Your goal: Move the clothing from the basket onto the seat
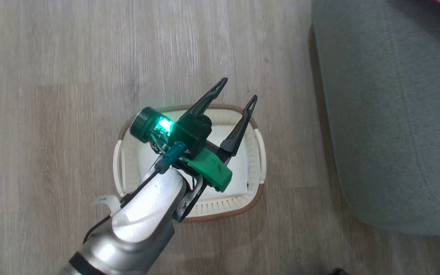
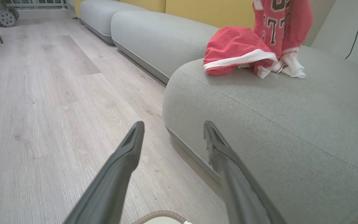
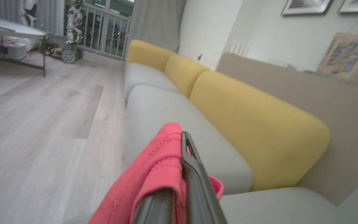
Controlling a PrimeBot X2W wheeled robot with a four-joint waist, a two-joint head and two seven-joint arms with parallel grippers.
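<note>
The left gripper point(image 1: 238, 91) is held above the basket point(image 1: 128, 160), which stands on the wood-grain floor point(image 1: 52, 114) just beside the seat point(image 1: 395, 114). Its two dark fingers are spread wide apart and nothing is gripped between them. The pale inner floor of the basket is exposed beside the arm. In the left wrist view, the parted fingers point(image 2: 126, 155) are directed toward the rounded edge of the seat point(image 2: 275, 130), and a portion of the basket rim point(image 2: 160, 214) is seen at the bottom edge.

The right gripper point(image 3: 183, 138) is fully closed, and a fold of the red clothing point(image 3: 154, 177) is clamped between its fingers. One red garment with a white band point(image 2: 235, 49) is laid on top of the seat. A second, lettered garment point(image 2: 281, 25) is suspended next to it, with its lower hem touching the cushion. Yellow back cushions point(image 3: 253, 130) are positioned behind the seating.
</note>
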